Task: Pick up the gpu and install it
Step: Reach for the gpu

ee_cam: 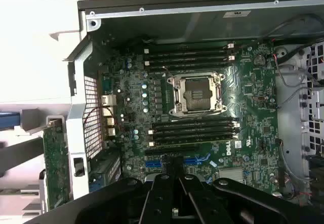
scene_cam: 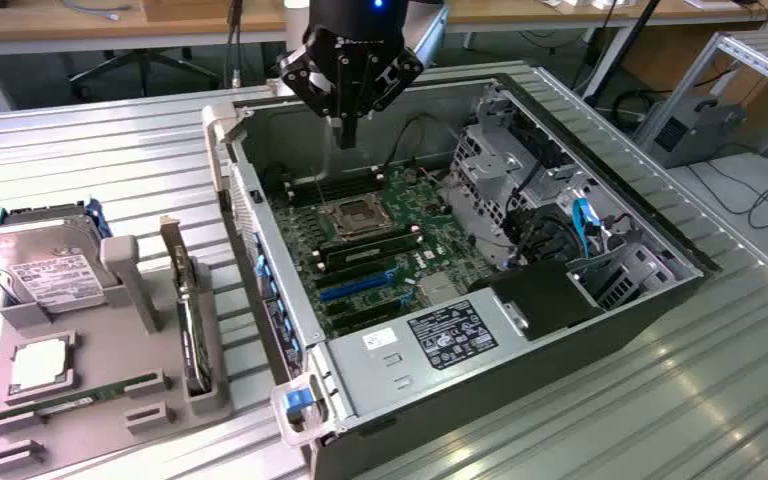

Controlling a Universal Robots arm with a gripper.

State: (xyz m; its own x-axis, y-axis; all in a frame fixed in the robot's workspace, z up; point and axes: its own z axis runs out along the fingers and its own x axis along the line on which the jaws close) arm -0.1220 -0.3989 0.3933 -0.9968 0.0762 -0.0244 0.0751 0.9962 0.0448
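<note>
The gpu stands on edge in a slot of the grey holder at the exterior view's left, outside the open computer case. Its green board shows past the case wall in the wrist view. My gripper hangs above the far end of the case, over the motherboard, well away from the gpu. Its fingers are shut with nothing between them. Below them lie the empty processor socket and the blue card slots.
The holder also carries a silver hard drive in a blue frame, a processor chip and a narrow green RAM stick. Inside the case are a drive cage, cables and the power supply.
</note>
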